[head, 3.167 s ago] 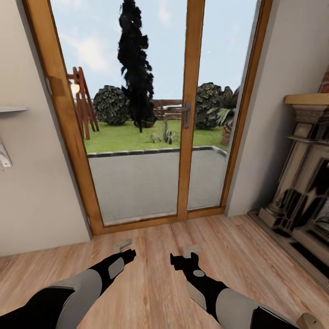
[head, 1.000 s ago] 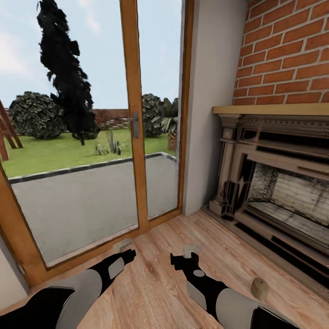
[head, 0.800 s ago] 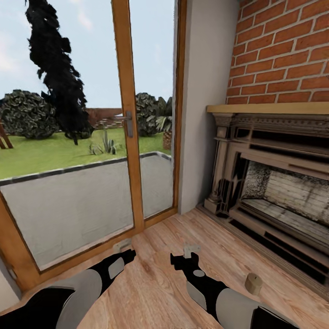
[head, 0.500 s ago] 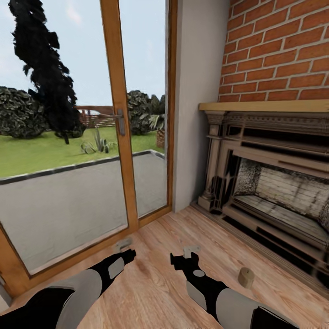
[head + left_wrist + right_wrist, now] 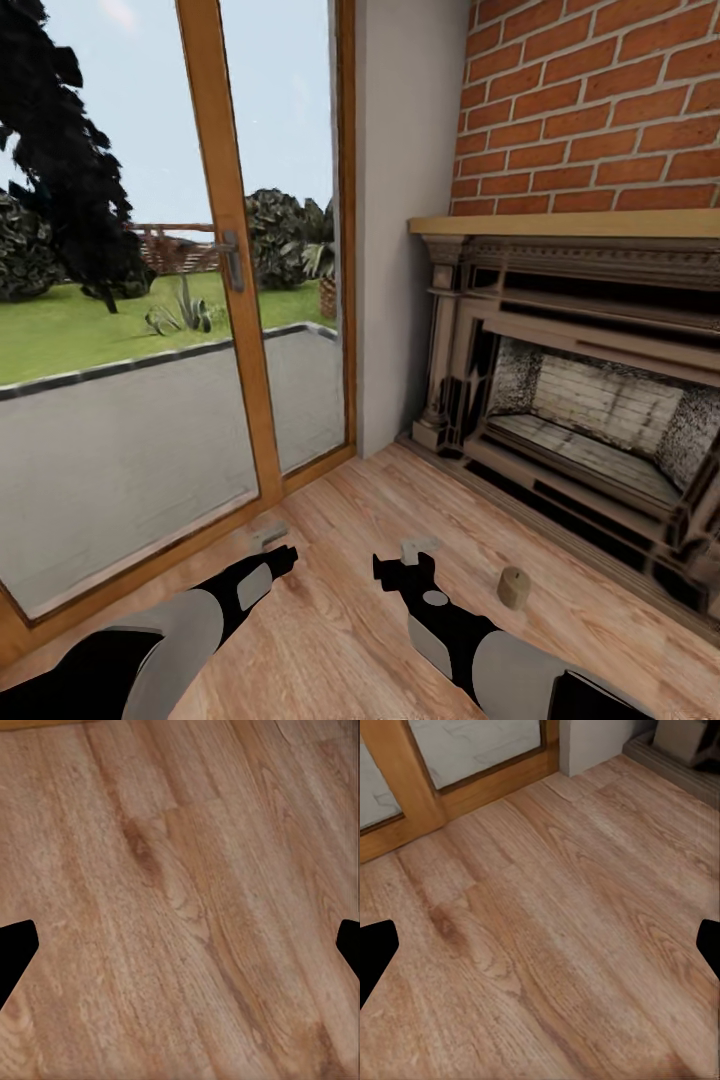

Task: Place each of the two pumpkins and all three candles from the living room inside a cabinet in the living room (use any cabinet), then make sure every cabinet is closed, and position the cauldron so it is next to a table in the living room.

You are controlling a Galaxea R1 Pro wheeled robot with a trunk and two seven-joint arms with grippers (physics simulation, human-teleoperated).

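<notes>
One candle (image 5: 514,587), a short tan cylinder, stands upright on the light wood floor in front of the fireplace hearth. It is a little to the right of my right gripper (image 5: 420,548) and apart from it. That gripper hangs low over the planks, open and empty; the right wrist view has its dark fingertips (image 5: 376,949) at the two edges with bare floor between. My left gripper (image 5: 268,537) is held low near the glass door, also open and empty, and its fingertips (image 5: 15,952) sit wide apart over plain boards.
An ornate stone fireplace surround (image 5: 560,400) with a wooden mantel fills the right side under a red brick chimney (image 5: 590,110). Wood-framed glass doors (image 5: 225,300) stand at the left, a grey wall pier (image 5: 400,220) between them. Open floor (image 5: 340,640) lies around both arms.
The camera has turned to the right, so doors and fireplace slid left in the picture and the candle came further into view. Both arms keep the same pose, grippers still open.
</notes>
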